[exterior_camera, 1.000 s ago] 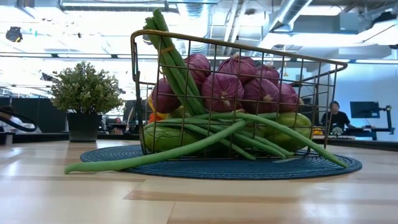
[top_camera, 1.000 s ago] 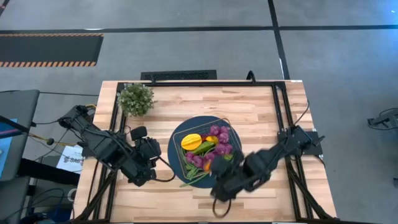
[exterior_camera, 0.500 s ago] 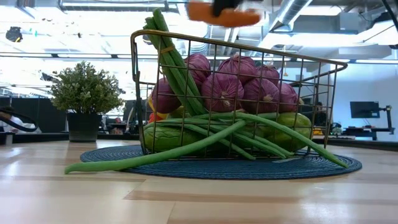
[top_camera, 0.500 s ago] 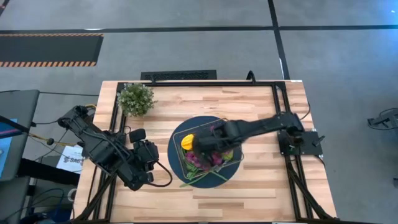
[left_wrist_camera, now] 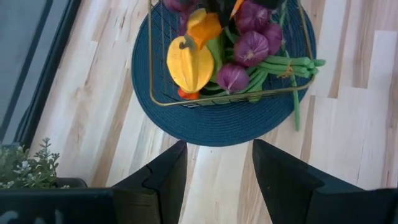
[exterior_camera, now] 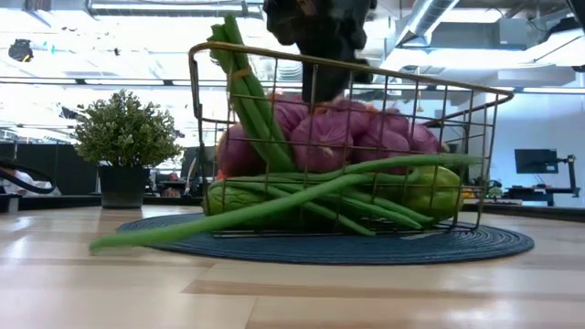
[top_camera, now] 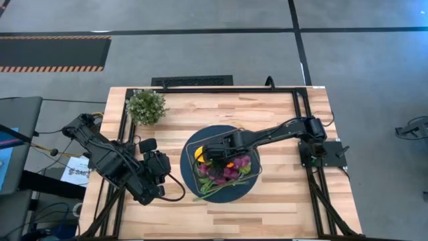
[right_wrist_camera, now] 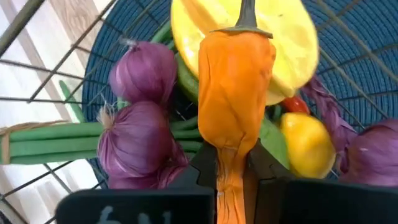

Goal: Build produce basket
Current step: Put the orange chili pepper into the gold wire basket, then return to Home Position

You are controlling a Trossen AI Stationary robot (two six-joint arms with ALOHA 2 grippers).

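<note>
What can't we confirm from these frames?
- Right gripper: high view too small to show its grip; low view blurs it.
- Orange pepper: right wrist view cuts off its held end.
- Basket floor: partly hidden under produce in every view.
- Left gripper: open, away from the basket.

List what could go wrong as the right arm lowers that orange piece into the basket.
The basket is already piled with purple bulbs, so the orange piece held by the right pincer may roll off the heap.

The arm reaches down inside the wire rim; it could catch the rim and tip the basket or drag it off the blue mat.

Green beans already trail over the mat and could be pulled out further.
</note>
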